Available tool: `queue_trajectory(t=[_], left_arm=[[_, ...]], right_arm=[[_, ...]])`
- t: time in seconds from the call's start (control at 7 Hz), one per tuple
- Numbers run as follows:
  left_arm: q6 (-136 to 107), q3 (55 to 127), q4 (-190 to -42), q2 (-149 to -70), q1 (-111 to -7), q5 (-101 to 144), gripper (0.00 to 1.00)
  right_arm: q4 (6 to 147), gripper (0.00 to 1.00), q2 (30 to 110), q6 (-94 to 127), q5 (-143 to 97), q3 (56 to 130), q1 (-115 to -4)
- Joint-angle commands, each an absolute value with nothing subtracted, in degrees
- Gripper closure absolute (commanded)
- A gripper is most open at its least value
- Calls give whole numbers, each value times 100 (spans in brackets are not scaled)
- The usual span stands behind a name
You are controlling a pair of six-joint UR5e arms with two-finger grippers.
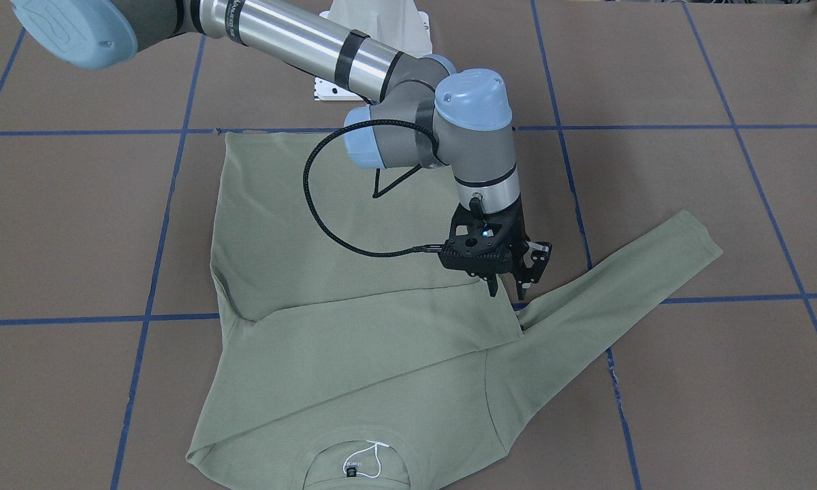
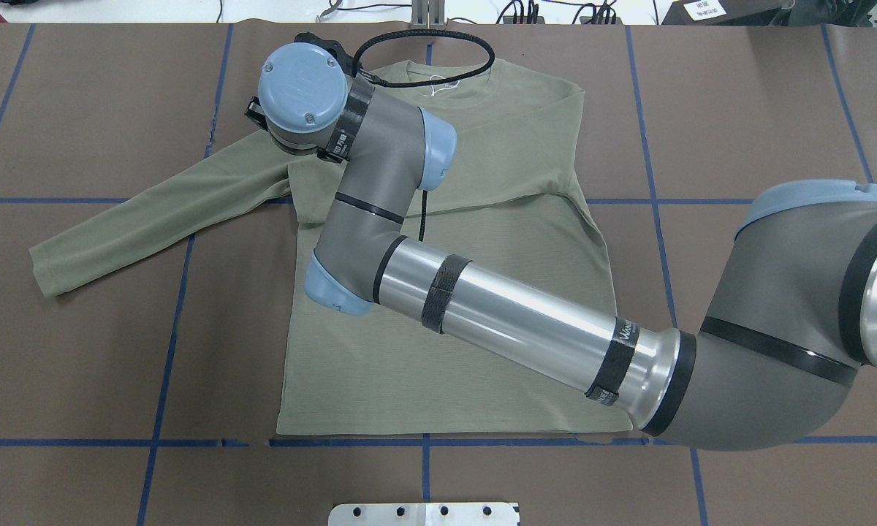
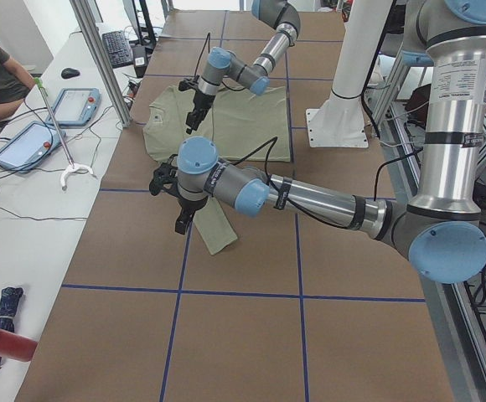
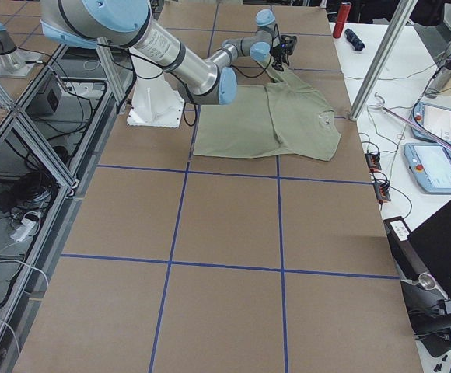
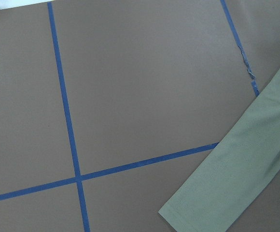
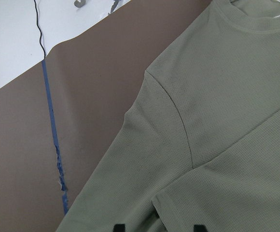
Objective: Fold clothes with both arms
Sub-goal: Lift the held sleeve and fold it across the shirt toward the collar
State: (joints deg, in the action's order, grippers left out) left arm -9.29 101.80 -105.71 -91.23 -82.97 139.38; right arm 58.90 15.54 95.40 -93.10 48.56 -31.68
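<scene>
On brown blue-taped table [image 1: 722,408]: sage-green long-sleeved knit shirt [image 1: 265,238] flat; one sleeve folded across chest; other stretched toward robot's left
Right black two-finger gripper [image 1: 509,289]: fingers apart, empty; poised at stretched sleeve's underarm
Left gripper [image 3: 181,219]: near sleeve cuff; can't tell if parted or closed

table [image 2: 80,351]: brown, blue tape grid [image 2: 80,442] | on it: green shirt [image 2: 497,241], one sleeve out
</scene>
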Motion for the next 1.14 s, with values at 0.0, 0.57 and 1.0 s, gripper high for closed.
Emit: queue_trajectory(t=[0.0,0.57,1.0], left_arm=[[-1613,9838,-11219,-9071,-7850,13922,0],[-3550,7941,-13608,-9053,-6637,13843,1],[-3560,7735,-13878,-9035,-6601,13834,4]], right_arm=[[5906,0,1834,9885,-9360,5522,-3312],[5924,0,3907,9844,-10211,7800,-3910],[5941,0,4218,9844,-10169,8173,-3867]])
